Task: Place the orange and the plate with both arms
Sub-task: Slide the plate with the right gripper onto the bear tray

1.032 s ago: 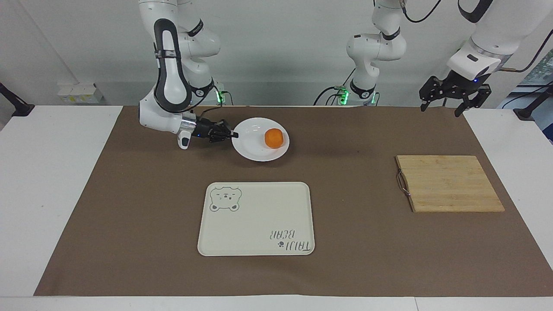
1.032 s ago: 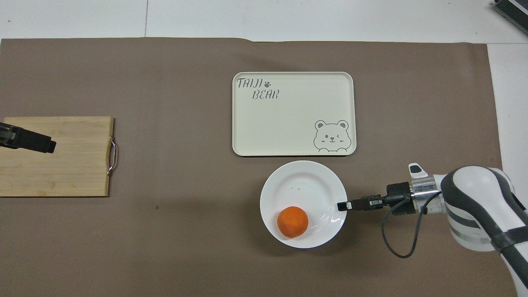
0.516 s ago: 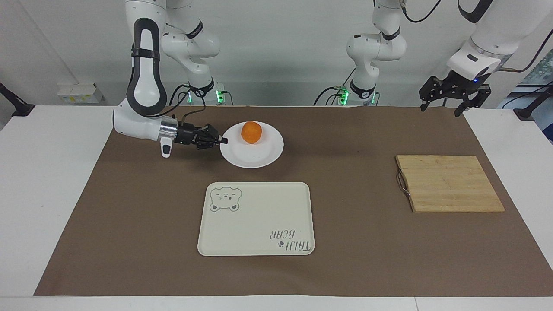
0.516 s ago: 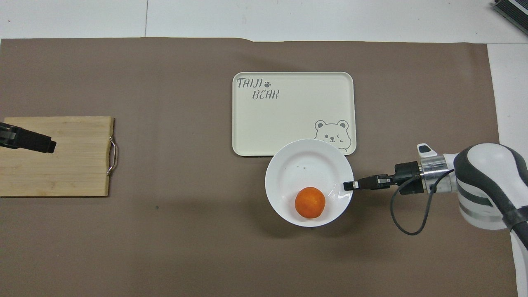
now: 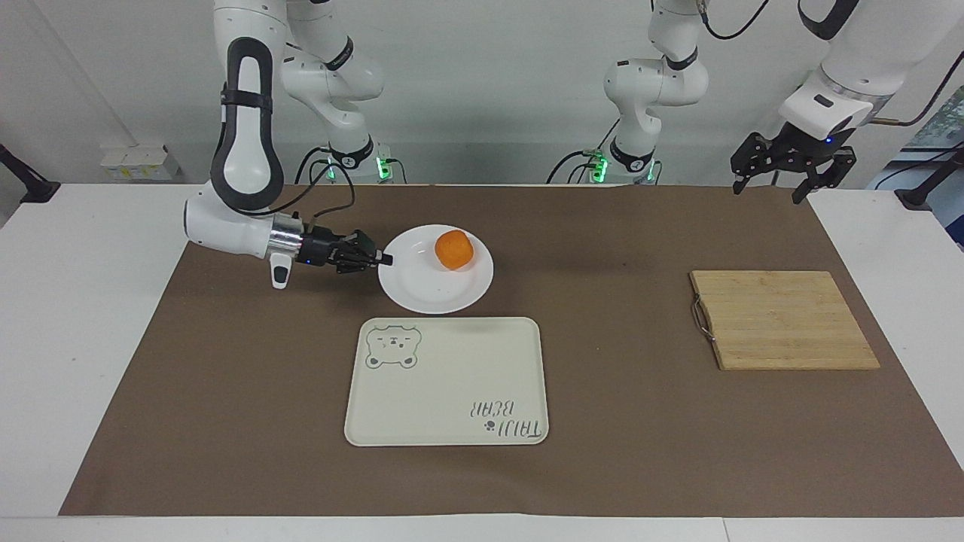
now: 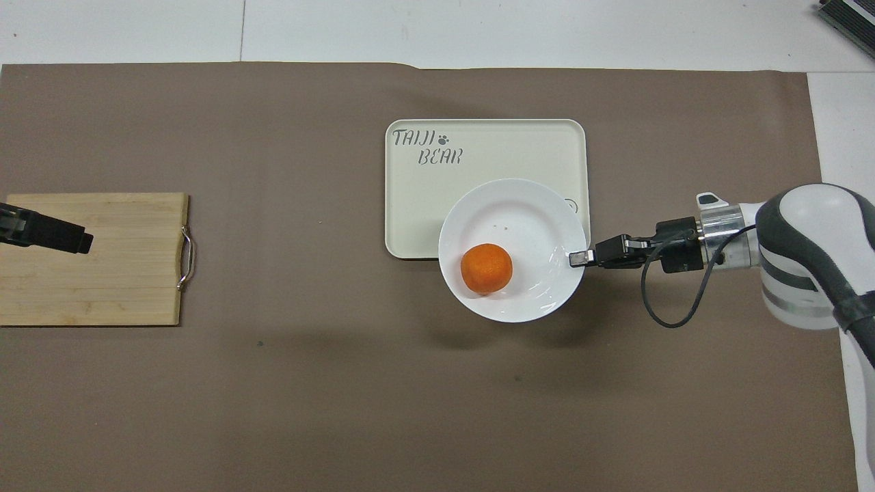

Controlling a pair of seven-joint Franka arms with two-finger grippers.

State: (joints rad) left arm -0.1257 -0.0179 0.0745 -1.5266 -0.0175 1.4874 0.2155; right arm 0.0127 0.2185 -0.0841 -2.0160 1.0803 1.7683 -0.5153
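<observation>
The white plate (image 5: 422,282) carries the orange (image 5: 454,249) and hangs in the air, tilted a little. My right gripper (image 5: 384,260) is shut on the plate's rim at the right arm's end. In the overhead view the plate (image 6: 519,212) covers the edge of the cream bear tray (image 6: 424,205) nearer to the robots, with the orange (image 6: 486,268) near the plate's middle and the right gripper (image 6: 577,257) at its rim. My left gripper (image 5: 776,181) is open and empty, and waits raised at the left arm's end of the table.
The cream tray (image 5: 452,376) lies in the middle of the brown mat. A wooden cutting board (image 5: 783,320) with a metal handle lies toward the left arm's end. In the overhead view the left gripper (image 6: 65,236) shows over the board (image 6: 116,273).
My right gripper has lifted the plate and carried it away from the robots until it overlaps the tray's edge. The orange has rolled about on the plate. The left arm has not moved.
</observation>
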